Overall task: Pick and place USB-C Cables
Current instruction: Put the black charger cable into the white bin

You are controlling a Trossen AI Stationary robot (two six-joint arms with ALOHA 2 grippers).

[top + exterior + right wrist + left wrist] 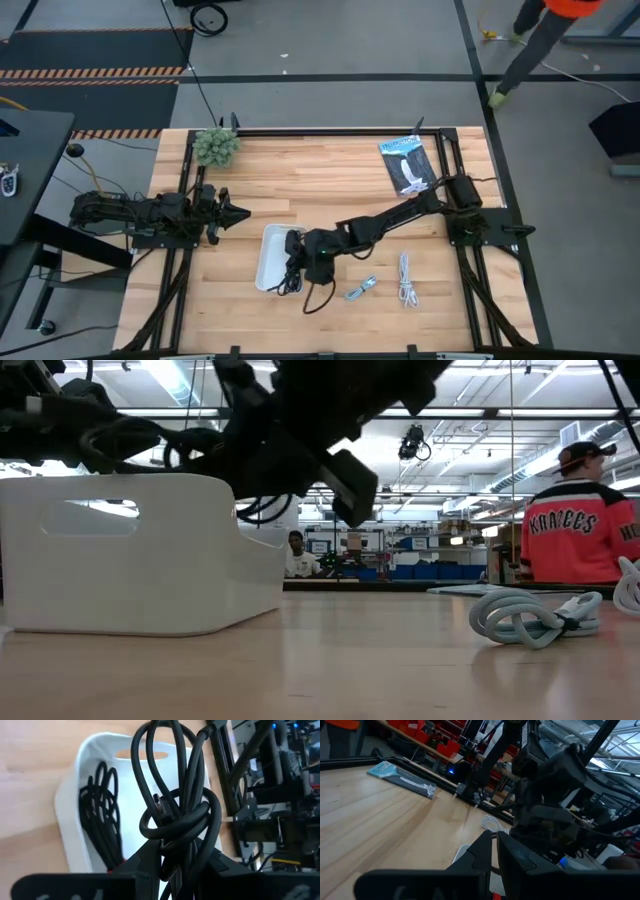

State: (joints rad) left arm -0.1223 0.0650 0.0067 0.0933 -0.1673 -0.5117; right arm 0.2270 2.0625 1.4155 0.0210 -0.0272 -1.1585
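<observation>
My right gripper (300,258) hovers over the right part of the white bin (270,262) and is shut on a black coiled cable (177,815). The low view shows the cable's loops (262,510) above the bin's right rim. Another dark cable (102,817), with a spot of red by it, lies on the bin floor. The silver-grey cable (360,290) and the white cable (407,281) lie on the table right of the bin. My left gripper (238,212) waits shut at the table's left side. My right gripper pinches the black cable between its two fingers (150,862) at the wrapped, knotted middle of the coil (175,840). The loops stick out past the fingertips over the bin. The coil is lifted clear of the bin floor.
A blue-black flat packet (405,165) lies near the far right corner. A green tuft (215,147) stands at the far left corner. Bare wood lies between the bin and the far edge. A person in an orange shirt (580,520) stands beyond the table.
</observation>
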